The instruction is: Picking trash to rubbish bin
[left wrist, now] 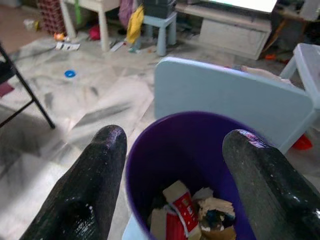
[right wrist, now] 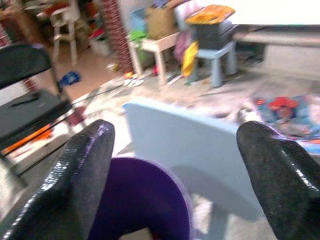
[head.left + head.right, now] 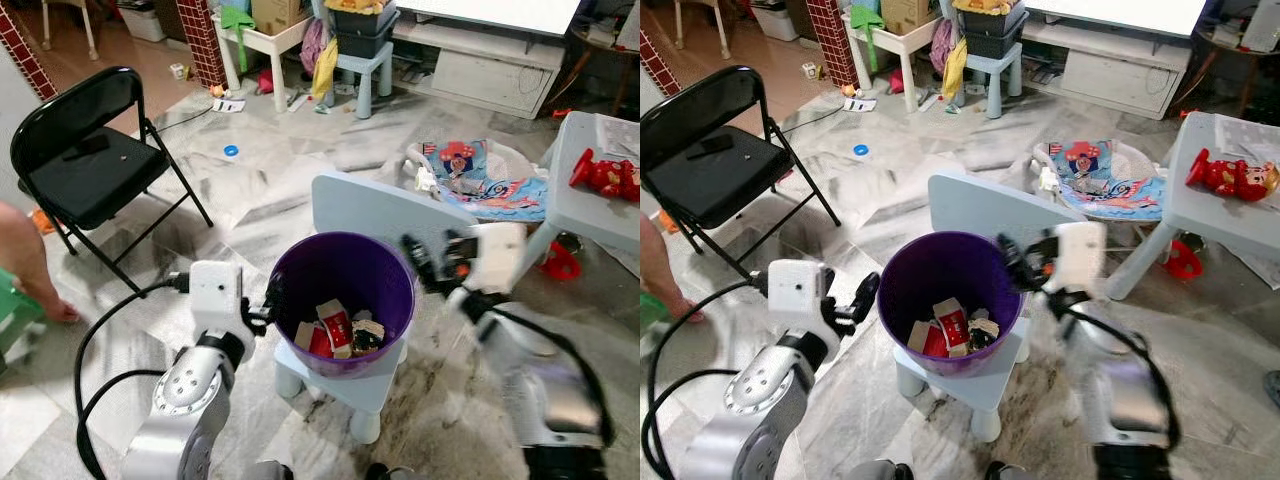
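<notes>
Trash [image 3: 338, 328] in purple bin [image 3: 385, 268] (likely cartons)

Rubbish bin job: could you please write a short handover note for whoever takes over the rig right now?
Left end effector: open, empty, at the near-left rim of the purple bin.
Right end effector: open, empty, at the bin's right rim, blurred.
The bin stands on a small pale blue chair.
Done: cartons and wrappers lie in the bin.
Left: a blue ring and scraps lie on the floor further back; whether they count as trash is your call.
</notes>
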`<state>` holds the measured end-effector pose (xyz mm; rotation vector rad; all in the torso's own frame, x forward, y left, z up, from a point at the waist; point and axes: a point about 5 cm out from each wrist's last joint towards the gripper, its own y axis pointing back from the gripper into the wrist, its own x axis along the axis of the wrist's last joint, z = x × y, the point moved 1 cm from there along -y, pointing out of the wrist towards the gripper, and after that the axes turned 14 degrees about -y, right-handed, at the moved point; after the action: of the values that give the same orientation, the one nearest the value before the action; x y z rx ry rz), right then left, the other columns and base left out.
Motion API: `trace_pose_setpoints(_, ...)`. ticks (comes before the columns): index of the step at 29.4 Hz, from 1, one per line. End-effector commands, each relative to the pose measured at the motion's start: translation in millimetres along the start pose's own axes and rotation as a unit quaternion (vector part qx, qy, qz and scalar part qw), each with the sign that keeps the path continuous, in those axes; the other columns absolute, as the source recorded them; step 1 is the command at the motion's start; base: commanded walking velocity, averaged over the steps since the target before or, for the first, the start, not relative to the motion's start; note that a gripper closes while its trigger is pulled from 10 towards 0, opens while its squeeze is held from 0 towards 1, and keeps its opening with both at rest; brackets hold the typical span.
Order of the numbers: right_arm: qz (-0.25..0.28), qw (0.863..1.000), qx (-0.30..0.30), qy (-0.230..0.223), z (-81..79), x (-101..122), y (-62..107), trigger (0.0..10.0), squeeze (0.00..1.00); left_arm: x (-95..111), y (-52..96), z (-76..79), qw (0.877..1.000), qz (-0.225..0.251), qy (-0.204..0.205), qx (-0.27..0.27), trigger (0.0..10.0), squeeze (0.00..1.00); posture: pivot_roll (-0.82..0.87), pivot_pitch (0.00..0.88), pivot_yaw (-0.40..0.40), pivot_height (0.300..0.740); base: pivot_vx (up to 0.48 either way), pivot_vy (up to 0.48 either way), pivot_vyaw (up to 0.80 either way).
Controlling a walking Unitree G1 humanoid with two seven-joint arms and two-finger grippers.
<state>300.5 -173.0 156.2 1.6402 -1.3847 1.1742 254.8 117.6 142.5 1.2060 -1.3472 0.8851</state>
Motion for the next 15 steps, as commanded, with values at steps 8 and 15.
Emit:
trace_pose_setpoints(8, 0.065, 0.996, -0.057, 0.038, 16.4, 29, 26.5, 10.0, 1.0, 8, -9.0, 3.6, 0.999, 0.036, -0.01, -0.017, 10.0, 0.0, 0.01, 0.103, 0.048, 0.74, 0.0, 0.0, 0.0)
trace_pose_setpoints(15, 0.117, 0.989, -0.087, -0.033, 13.8, 37, 43.4, 10.0, 0.26, 15, -15.0, -2.7, 0.996, 0.077, -0.031, 0.011, 10.0, 0.0, 0.0, 0.1, 0.058, 0.74, 0.0, 0.0, 0.0)
